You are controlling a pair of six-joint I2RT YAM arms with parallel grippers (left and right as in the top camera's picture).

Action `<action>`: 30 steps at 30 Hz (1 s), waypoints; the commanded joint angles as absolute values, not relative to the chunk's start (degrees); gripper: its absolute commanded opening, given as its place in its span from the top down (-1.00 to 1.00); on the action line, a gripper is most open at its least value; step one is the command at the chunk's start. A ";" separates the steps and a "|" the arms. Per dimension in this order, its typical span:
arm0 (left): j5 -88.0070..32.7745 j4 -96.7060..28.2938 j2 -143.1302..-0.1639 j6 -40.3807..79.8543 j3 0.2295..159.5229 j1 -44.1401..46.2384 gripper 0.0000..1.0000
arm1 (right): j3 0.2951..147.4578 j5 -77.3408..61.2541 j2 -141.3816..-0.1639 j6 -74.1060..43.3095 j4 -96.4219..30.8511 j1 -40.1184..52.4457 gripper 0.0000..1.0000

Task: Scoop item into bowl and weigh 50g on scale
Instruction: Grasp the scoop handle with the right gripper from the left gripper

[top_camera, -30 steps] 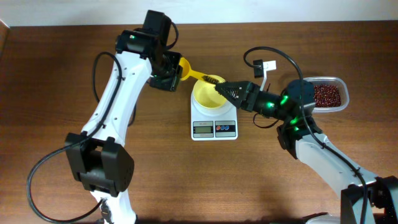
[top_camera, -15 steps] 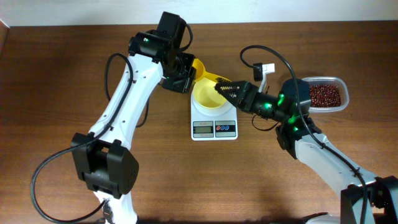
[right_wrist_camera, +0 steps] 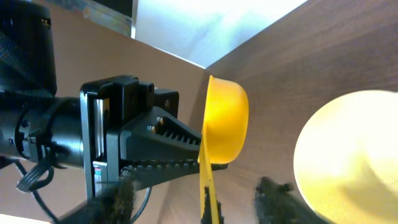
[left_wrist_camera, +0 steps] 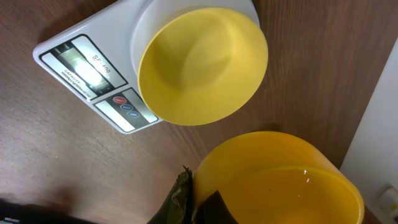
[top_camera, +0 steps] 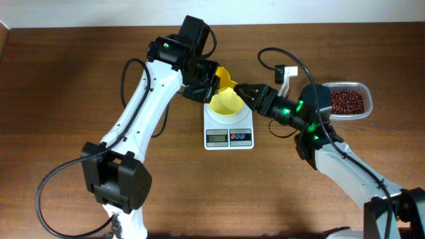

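Observation:
The pale-yellow bowl (top_camera: 226, 104) sits empty on the white scale (top_camera: 229, 136); the left wrist view shows the bowl (left_wrist_camera: 202, 62) and the scale (left_wrist_camera: 87, 62) from above. The beans (top_camera: 346, 101) lie in a clear tub at the far right. My left gripper (top_camera: 210, 83) is shut on the rim of the yellow scoop's cup (top_camera: 224, 76), which is empty in the left wrist view (left_wrist_camera: 280, 180), behind the bowl. My right gripper (top_camera: 244, 89) is open, its fingers either side of the scoop's handle (right_wrist_camera: 208, 193), over the bowl's back right edge.
The clear tub (top_camera: 364, 93) stands beside my right arm's wrist. A camera on a white bracket sits behind the right gripper. The left arm reaches across from the front left. Bare wooden table (top_camera: 60, 79) lies to the left.
My left gripper has carried the scoop to the right, toward the right gripper and the bowl's back edge. The right gripper has drawn back slightly to the right.

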State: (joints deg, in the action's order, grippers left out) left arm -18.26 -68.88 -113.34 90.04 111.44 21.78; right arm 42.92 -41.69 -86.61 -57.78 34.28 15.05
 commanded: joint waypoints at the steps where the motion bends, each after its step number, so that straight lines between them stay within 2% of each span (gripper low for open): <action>1: -18.70 -68.84 -112.38 90.37 112.46 21.76 1.00 | 43.05 -40.40 -86.63 -56.99 34.46 15.35 0.01; 5: -18.70 -68.82 -112.36 90.39 112.46 22.33 1.00 | 43.05 -40.32 -86.63 -56.99 34.46 15.35 0.16; 12: -18.68 -68.34 -112.36 90.39 112.46 23.99 1.00 | 43.05 -40.25 -86.63 -57.01 34.46 15.35 0.29; 13: -18.70 -68.34 -112.38 90.39 112.46 24.03 1.00 | 43.05 -40.25 -86.63 -57.01 34.46 15.35 0.34; 16: -18.68 -68.16 -112.36 90.39 112.46 24.01 1.00 | 43.05 -40.25 -86.63 -57.01 34.44 15.35 0.68; 21: -18.68 -68.16 -112.36 90.39 112.46 24.01 1.00 | 43.05 -40.25 -86.63 -57.01 34.35 15.35 0.92; 22: -18.65 -68.16 -112.36 90.39 112.46 24.01 1.00 | 43.05 -40.25 -86.63 -57.01 34.24 15.35 0.92; 23: -18.65 -68.16 -112.38 90.39 112.46 24.01 0.91 | 43.05 -40.27 -86.63 -57.01 34.22 15.35 0.92; 25: -18.68 -68.16 -112.38 90.39 112.46 23.86 0.37 | 43.05 -40.25 -86.63 -57.04 34.22 15.35 0.92; 27: -18.65 -68.16 -112.38 90.39 112.46 23.86 0.24 | 43.05 -40.25 -86.63 -57.04 34.22 15.35 0.92; 29: -18.65 -68.16 -112.38 90.39 112.46 23.86 -0.64 | 43.05 -40.25 -86.63 -57.04 34.22 15.35 0.92; 30: -18.63 -68.16 -112.36 90.39 112.46 23.86 -0.98 | 43.05 -40.23 -86.63 -57.04 34.22 15.35 0.92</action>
